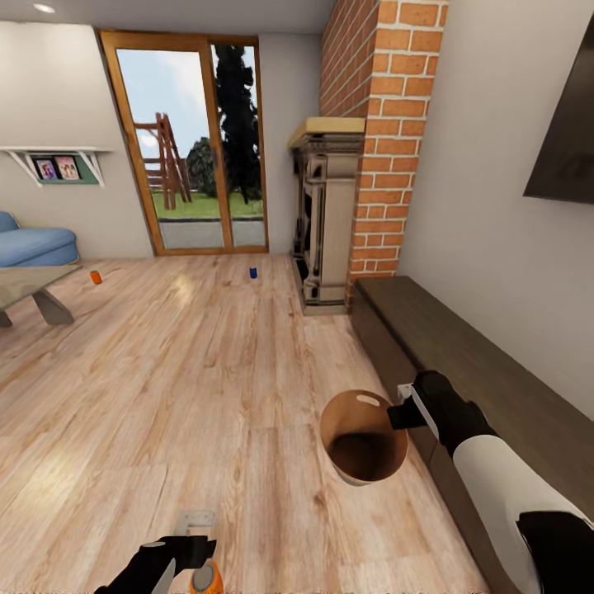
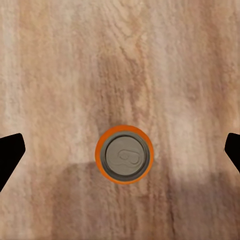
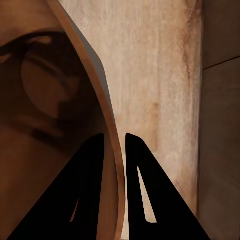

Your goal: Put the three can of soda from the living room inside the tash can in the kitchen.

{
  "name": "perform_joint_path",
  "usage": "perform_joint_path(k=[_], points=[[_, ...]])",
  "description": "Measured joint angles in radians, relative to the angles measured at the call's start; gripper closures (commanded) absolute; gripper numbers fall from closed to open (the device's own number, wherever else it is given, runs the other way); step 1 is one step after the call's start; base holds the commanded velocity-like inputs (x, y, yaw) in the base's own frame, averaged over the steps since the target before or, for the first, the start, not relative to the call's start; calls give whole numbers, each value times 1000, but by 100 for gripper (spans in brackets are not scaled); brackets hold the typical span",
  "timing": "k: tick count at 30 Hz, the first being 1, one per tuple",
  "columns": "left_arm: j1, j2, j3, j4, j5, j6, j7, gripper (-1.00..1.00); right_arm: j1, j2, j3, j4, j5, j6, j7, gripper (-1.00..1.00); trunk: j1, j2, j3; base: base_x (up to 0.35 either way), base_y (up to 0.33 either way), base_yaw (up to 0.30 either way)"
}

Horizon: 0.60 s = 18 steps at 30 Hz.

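My right gripper (image 1: 402, 414) is shut on the rim of the tash can (image 1: 363, 445), a tapered bucket with a brown inside, held above the wood floor. In the right wrist view the two fingers (image 3: 90, 170) straddle the bucket wall (image 3: 100, 100). My left gripper (image 1: 194, 554) hangs open right above an upright orange can of soda (image 1: 206, 577). From the left wrist its silvery top (image 2: 124, 155) sits midway between the wide-apart fingertips (image 2: 10, 155). A second orange can (image 1: 96, 277) and a dark blue can (image 1: 253, 272) stand far off on the floor near the glass doors.
A low dark bench (image 1: 478, 363) runs along the right wall beside the bucket. The brick fireplace (image 1: 330, 214) stands ahead on the right. A blue sofa (image 1: 33, 243) and a glass coffee table (image 1: 33, 289) are at the far left.
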Motion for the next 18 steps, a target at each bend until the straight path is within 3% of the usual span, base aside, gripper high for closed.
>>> perform_joint_path(k=[18], points=[[0, 0, 0, 0, -3, 0, 0, -100, -1, 1, 1, 4, -1, 0, 0, 100, 62, -113, -75, 0, 0, 0]])
